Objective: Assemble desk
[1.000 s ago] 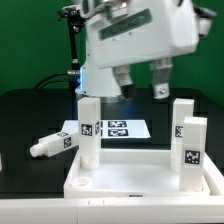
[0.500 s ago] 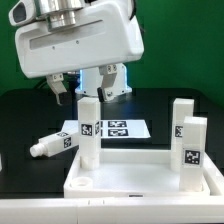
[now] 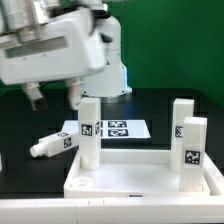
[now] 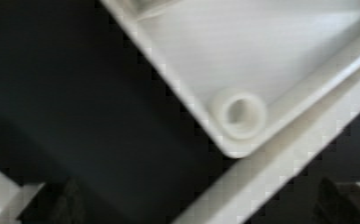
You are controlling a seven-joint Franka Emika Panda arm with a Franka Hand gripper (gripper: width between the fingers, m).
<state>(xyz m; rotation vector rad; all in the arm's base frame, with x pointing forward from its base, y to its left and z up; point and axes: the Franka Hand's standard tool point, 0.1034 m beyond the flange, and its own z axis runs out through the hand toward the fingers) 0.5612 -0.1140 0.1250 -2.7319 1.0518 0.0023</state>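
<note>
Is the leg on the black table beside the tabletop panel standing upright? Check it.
No, that leg lies on its side on the table, while three others stand upright in the tabletop panel.

No readable text or numbers; only black-and-white square tags on the legs (image 3: 89, 130) and marker board (image 3: 118, 129).

You saw the tabletop panel (image 4: 275, 70) blurred and cropped in the wrist view; below the gripper (image 3: 55, 97), the fallen leg (image 3: 55, 146) had unreadable tags.
</note>
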